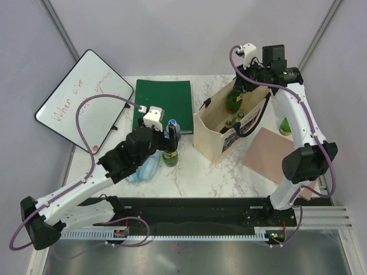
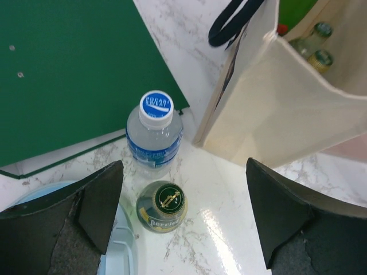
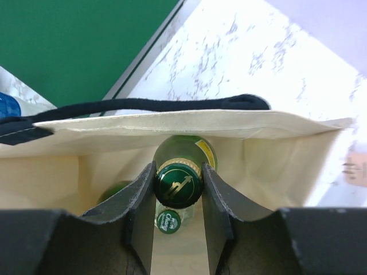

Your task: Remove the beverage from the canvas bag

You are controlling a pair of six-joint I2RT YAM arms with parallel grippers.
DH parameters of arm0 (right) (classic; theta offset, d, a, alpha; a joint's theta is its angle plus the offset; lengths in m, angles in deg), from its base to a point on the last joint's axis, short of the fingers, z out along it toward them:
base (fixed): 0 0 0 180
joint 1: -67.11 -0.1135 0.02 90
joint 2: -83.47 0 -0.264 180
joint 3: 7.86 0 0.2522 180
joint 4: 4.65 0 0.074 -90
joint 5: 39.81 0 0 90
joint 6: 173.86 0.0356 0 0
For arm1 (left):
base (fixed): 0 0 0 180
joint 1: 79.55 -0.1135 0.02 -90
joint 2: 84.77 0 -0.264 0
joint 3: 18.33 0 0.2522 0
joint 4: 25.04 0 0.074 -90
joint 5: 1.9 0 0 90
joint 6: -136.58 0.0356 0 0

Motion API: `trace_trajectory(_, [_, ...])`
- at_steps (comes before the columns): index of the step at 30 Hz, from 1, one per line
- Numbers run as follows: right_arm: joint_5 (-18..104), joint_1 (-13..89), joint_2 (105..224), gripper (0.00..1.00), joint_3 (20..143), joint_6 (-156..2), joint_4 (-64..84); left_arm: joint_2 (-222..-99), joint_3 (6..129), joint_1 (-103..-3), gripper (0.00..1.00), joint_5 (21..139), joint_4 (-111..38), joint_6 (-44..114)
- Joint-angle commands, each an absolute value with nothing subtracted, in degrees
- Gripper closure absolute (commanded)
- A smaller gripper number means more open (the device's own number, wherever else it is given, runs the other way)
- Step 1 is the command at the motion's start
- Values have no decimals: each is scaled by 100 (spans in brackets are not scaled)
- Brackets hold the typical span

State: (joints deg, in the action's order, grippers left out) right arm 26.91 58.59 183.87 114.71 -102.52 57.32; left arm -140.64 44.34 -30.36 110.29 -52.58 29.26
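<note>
The beige canvas bag (image 1: 213,133) stands open on the marble table, its black handle (image 3: 143,104) lying over the rim. My right gripper (image 3: 178,189) is shut on the gold-trimmed cap of a green glass beverage bottle (image 3: 186,150) at the bag's far corner (image 1: 233,102). A second green-capped bottle (image 3: 168,221) stands lower inside the bag. My left gripper (image 2: 183,220) hangs open to the bag's left. Its fingers (image 2: 97,200) stand wide apart above a green Perrier bottle (image 2: 162,206) upright on the table, touching nothing.
A clear water bottle with a blue cap (image 2: 155,132) stands just behind the Perrier bottle. A green folder (image 1: 163,103) and a whiteboard (image 1: 83,100) lie at the back left. A pale blue object (image 1: 143,169) sits under the left arm. A pink board (image 1: 268,150) lies right of the bag.
</note>
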Motion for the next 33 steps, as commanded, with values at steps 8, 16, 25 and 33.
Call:
trace_trajectory(8, [2181, 6165, 17743, 100, 12665, -9889, 5156, -13548, 5300, -3068, 6, 11095, -5366, 3084])
trace_trajectory(16, [2022, 6464, 17743, 100, 13245, -9582, 5069, -13662, 5590, -3059, 5, 10955, -5383, 3234])
trace_trajectory(25, [1803, 6974, 17734, 100, 13887, -9028, 4568, -13846, 5836, -3059, 5, 10823, -5383, 3322])
trace_trajectory(33, [1776, 7474, 17804, 100, 14212, -8711, 4102, -14005, 5916, -3068, 5, 10682, -5383, 3313])
